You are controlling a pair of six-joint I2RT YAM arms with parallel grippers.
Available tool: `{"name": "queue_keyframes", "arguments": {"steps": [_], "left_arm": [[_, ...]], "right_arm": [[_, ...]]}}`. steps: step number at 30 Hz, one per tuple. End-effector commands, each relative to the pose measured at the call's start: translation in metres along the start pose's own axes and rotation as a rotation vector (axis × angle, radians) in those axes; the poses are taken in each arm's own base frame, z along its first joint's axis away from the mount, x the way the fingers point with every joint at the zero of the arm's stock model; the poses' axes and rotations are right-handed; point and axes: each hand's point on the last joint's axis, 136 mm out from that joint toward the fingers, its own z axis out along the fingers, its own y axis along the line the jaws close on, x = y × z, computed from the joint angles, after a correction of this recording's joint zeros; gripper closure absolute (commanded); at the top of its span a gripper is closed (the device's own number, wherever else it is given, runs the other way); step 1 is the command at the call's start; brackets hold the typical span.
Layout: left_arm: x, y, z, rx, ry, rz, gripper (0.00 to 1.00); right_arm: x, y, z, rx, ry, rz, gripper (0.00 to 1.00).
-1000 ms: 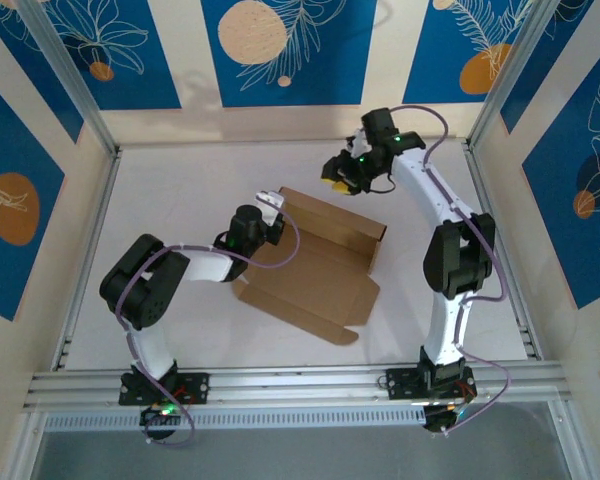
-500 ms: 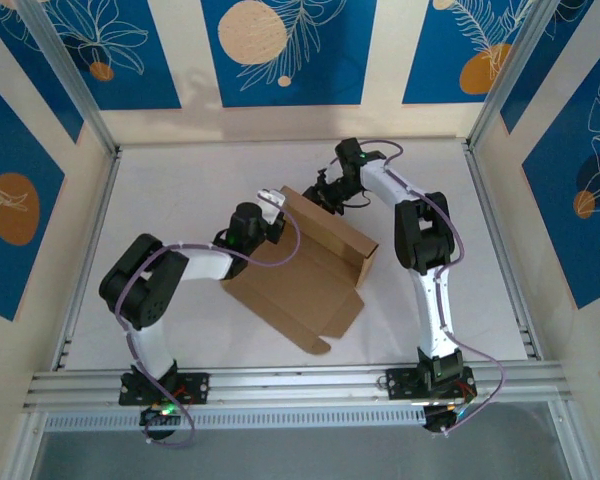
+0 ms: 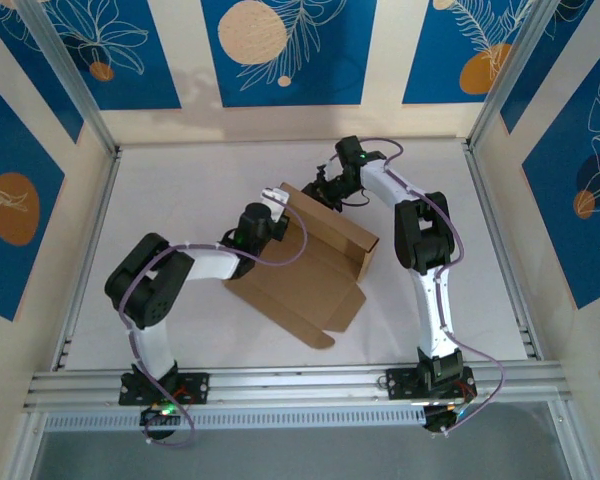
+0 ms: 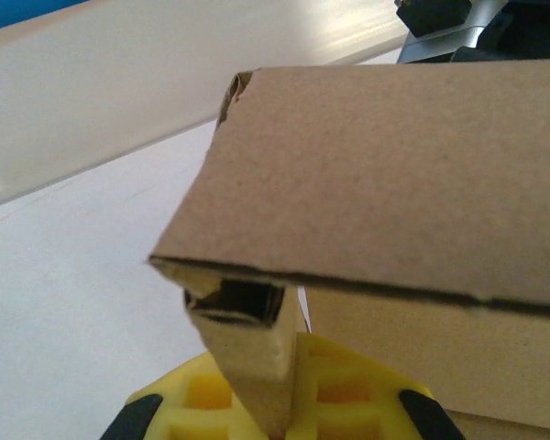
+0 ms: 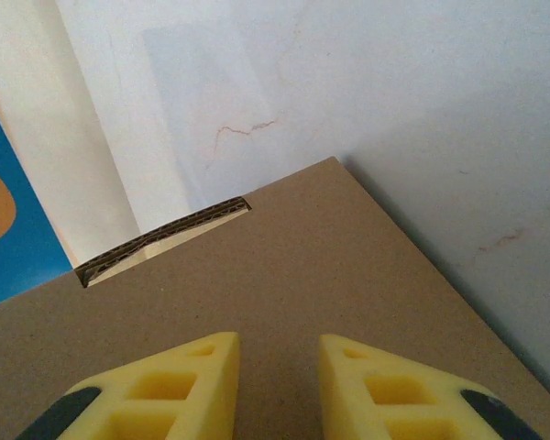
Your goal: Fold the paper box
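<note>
the paper box (image 3: 310,265) is lying near the middle of the table (image 3: 170,180). it is partly formed: the far wall is standing up, while the near panel and its flap are lying flat toward the arm bases. in the left wrist view the box (image 4: 394,174) is showing a folded-over, double-thickness wall end. the left gripper (image 4: 261,403) is clamping that end, with its fingers (image 4: 348,399) pressed together on the cardboard. from above, the left gripper (image 3: 270,200) is sitting at the wall's left corner.

the right gripper (image 3: 325,190) is meeting the same wall from the far side. in its wrist view the right gripper (image 5: 277,353) is lying over a flat cardboard panel (image 5: 257,293) beside a small slot. its fingers (image 5: 188,376) are standing slightly apart and gripping nothing.

judged from this, the step in hand is rolling the far wall over and seating it. doing it well probably means keeping the left hold steady as an anchor and pressing along the crease rather than mid-panel, so the wall is not buckling.

compared with a second earlier, the right arm has folded in from the back right and brought its fingers onto the wall. the box has turned slightly, its near flap swinging leftward.
</note>
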Motion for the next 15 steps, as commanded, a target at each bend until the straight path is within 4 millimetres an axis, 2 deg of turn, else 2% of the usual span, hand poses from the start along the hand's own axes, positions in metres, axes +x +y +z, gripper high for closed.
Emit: {"name": "queue_keyframes", "arguments": {"steps": [1,4,5,9,12,15], "left_arm": [[-0.005,0.0,0.008,-0.039,-0.016,-0.007,1.0],[-0.005,0.006,0.004,-0.059,-0.024,0.0,1.0],[-0.005,0.008,0.002,-0.063,-0.026,0.0,0.95],[-0.007,0.006,-0.007,-0.015,-0.053,-0.008,0.54],[-0.013,0.006,-0.015,0.011,-0.076,-0.025,0.37],[-0.023,0.01,-0.027,0.015,-0.104,-0.041,0.21]], "right_arm": [[0.049,0.043,0.009,-0.096,0.156,-0.007,0.69],[0.034,0.032,-0.014,-0.037,0.065,0.007,0.61],[0.03,0.031,-0.025,-0.023,0.03,0.009,0.59],[0.011,0.027,-0.08,0.062,-0.137,-0.008,0.5],[0.006,0.033,-0.117,0.118,-0.239,-0.053,0.45],[0.008,0.039,-0.151,0.255,-0.338,-0.146,0.4]]}}
